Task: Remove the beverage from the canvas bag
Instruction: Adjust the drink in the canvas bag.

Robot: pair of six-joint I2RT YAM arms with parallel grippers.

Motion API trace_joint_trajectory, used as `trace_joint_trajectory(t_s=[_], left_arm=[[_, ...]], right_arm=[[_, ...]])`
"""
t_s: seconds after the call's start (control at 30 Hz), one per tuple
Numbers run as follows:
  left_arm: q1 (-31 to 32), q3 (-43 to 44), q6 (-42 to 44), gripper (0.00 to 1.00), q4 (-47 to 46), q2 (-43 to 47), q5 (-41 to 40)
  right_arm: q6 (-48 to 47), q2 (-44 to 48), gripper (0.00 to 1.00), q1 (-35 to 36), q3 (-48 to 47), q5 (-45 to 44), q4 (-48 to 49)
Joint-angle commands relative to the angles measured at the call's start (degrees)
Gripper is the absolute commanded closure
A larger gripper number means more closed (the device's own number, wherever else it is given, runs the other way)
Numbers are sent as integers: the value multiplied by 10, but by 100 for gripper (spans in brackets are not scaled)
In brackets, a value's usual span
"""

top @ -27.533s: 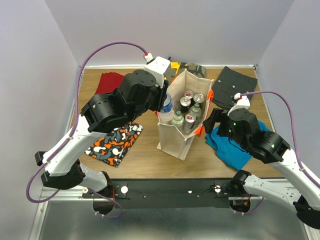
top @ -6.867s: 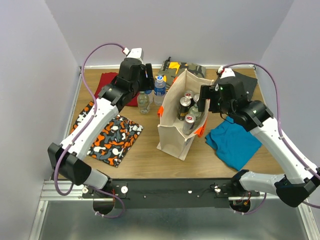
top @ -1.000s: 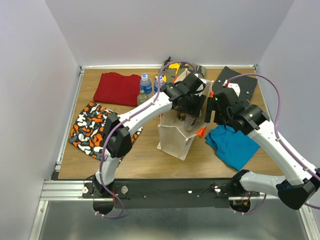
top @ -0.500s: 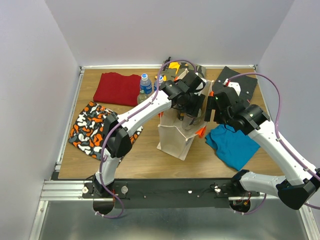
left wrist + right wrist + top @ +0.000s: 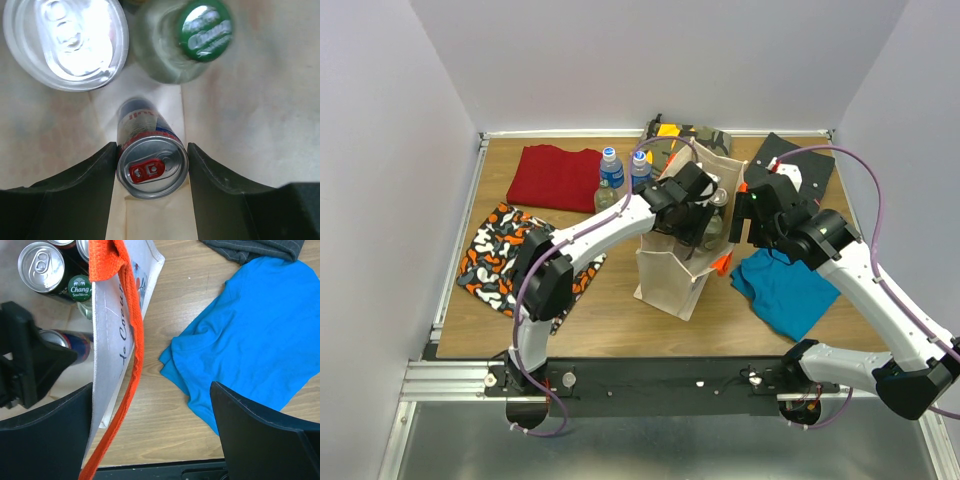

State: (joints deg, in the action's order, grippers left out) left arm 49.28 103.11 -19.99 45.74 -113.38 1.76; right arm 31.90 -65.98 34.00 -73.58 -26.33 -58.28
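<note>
We see the left gripper (image 5: 152, 150) reaching down inside the canvas bag (image 5: 665, 275). It is clenched on a slim can (image 5: 152, 172) with a red pull tab, its 2 dark fingers (image 5: 75, 200) pressing on opposite sides just under the rim. This can is the beverage to take out, and it stands upright in the bag. Just ahead of the gripper stand a wide can (image 5: 65, 42) and a green-capped bottle (image 5: 205, 27), both close to the slim can.

Further right, the right gripper (image 5: 152, 385) is released, its jaws spread wide. The bag's wall and orange handle (image 5: 131, 315) lie between its fingers, unclamped. A blue shirt (image 5: 250, 335) lies on the tabletop (image 5: 185, 290) ahead of it and to its right.

In our judgement the lift could go wrong in 2 ways. The smooth can, held high up, may slip from the grasp. With nothing pinning the bag, a can that drags on the cloth may also pull the bag up or tip it.
</note>
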Motion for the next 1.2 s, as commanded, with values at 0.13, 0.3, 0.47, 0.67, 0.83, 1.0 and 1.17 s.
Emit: trace_joint_trajectory(t_s=[0.13, 0.3, 0.47, 0.67, 0.83, 1.0, 1.17], left_arm=[[-17, -40, -21, 100, -95, 36, -1], [-16, -33, -20, 72, -80, 29, 16], [-17, -24, -21, 64, -68, 26, 17], [-16, -14, -17, 47, -58, 16, 28], [-16, -18, -15, 34, -56, 16, 28], [-16, -19, -16, 19, -51, 18, 28], [-16, -14, -15, 16, -44, 10, 34]], right_arm=[[-3, 9, 0, -2, -11, -16, 8], [-7, 1, 0, -2, -13, -14, 12], [-9, 2, 0, -3, -12, -16, 12], [-6, 6, 0, -2, -9, -21, 11], [-3, 7, 0, -3, -7, -21, 10], [-3, 8, 0, -3, -3, -21, 12], [-2, 8, 0, -2, -3, -21, 11]])
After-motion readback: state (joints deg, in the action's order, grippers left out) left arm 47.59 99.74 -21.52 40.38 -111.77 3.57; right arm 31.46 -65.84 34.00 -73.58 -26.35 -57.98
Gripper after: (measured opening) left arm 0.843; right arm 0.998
